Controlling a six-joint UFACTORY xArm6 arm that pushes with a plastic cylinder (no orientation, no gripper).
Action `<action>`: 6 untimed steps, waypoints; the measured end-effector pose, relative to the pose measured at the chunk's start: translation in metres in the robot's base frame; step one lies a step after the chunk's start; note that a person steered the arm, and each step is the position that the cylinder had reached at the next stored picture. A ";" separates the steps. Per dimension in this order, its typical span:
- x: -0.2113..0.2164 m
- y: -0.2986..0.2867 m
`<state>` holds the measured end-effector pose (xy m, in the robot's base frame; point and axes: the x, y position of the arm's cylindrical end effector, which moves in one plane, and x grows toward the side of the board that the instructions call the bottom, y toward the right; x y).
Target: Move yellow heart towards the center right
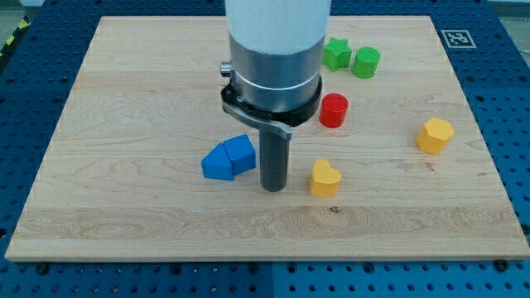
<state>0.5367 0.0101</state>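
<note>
The tip (274, 189) stands just left of the yellow heart (325, 178); there is no gripper. Push right steadily, keeping contact centred, toward the yellow hexagon (435, 135).

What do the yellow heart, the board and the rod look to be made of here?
Yellow heart: likely plastic, with uniform colour and a soft sheen. Board: light wood, grain lines and small knots visible, matte. My tip, just to the view's left of the heart: dark rod, matte, possibly metal or plastic; the picture cannot settle which.
</note>
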 end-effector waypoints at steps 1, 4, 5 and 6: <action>0.000 0.023; 0.000 0.119; -0.001 0.145; -0.006 0.164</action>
<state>0.5311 0.1738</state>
